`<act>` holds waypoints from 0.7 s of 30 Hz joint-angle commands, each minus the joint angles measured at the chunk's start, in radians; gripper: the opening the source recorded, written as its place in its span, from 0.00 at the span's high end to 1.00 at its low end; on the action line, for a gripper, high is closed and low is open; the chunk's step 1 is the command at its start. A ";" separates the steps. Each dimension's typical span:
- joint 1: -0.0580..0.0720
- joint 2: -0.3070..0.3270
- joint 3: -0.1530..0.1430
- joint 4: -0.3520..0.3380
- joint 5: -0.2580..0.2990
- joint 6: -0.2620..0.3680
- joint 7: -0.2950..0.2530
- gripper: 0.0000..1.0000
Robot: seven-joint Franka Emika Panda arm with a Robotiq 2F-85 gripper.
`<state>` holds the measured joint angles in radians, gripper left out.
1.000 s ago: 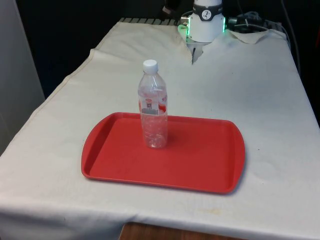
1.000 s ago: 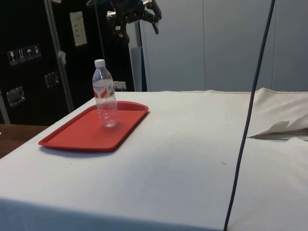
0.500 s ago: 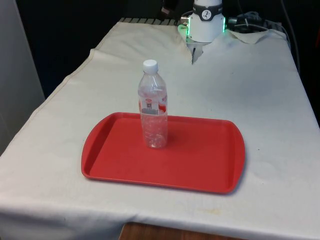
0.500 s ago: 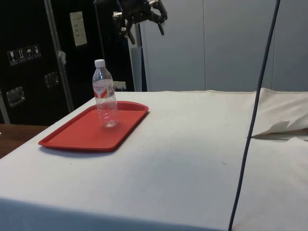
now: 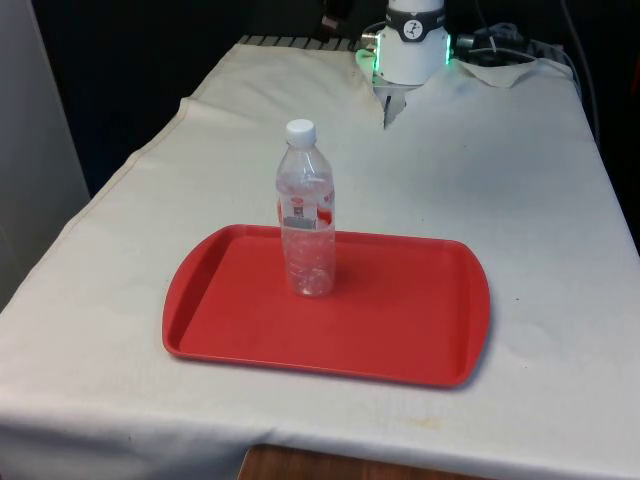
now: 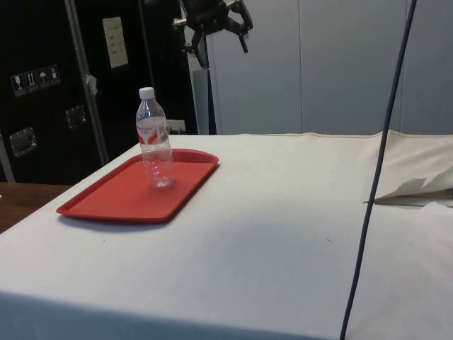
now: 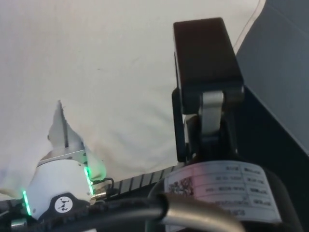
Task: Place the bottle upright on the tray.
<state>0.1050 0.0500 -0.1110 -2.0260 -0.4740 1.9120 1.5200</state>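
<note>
While the bottle stands on the tray, the scene reads as follows.

Bottle: a clear plastic bottle (image 5: 307, 210) with a white cap and a red-and-white label stands upright on the tray, nearer the tray's far edge and towards the front view's left of its middle; in the side view the bottle (image 6: 155, 138) stands free, with nothing touching it.

Tray: a red, shallow, round-cornered tray (image 5: 400, 330) lies flat on the white-clothed tabletop (image 5: 520, 200), near the tabletop's front edge; in the side view the tray (image 6: 113, 198) carries the bottle alone.

Gripper: the black gripper (image 6: 216, 35) hangs high in the air in the side view, well apart from the bottle and up beyond it; its two fingers are spread apart and hold nothing.

Cable: a dark cable (image 6: 379, 170) crosses the side view from top to bottom.
</note>
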 commanded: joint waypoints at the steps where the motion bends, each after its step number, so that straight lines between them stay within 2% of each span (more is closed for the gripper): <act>1: -0.004 -0.012 -0.003 -0.013 0.021 0.021 -0.022 0.00; 5: -0.004 -0.017 -0.014 -0.018 0.044 0.021 -0.048 0.00; 6: 0.000 -0.006 -0.012 -0.006 0.025 0.001 -0.029 0.00; 7: -0.004 -0.018 -0.016 -0.019 0.050 0.022 -0.054 0.00; 10: -0.004 -0.023 -0.026 -0.023 0.070 0.023 -0.078 0.00; 14: -0.004 -0.026 -0.036 -0.026 0.091 0.024 -0.102 0.00; 15: 0.000 -0.015 -0.034 -0.015 0.072 0.006 -0.084 0.00; 16: -0.004 -0.027 -0.039 -0.026 0.096 0.025 -0.109 0.00; 21: -0.002 -0.036 -0.050 -0.037 0.107 0.025 -0.123 0.00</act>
<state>0.1050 0.0240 -0.1600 -2.0520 -0.3780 1.9200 1.4080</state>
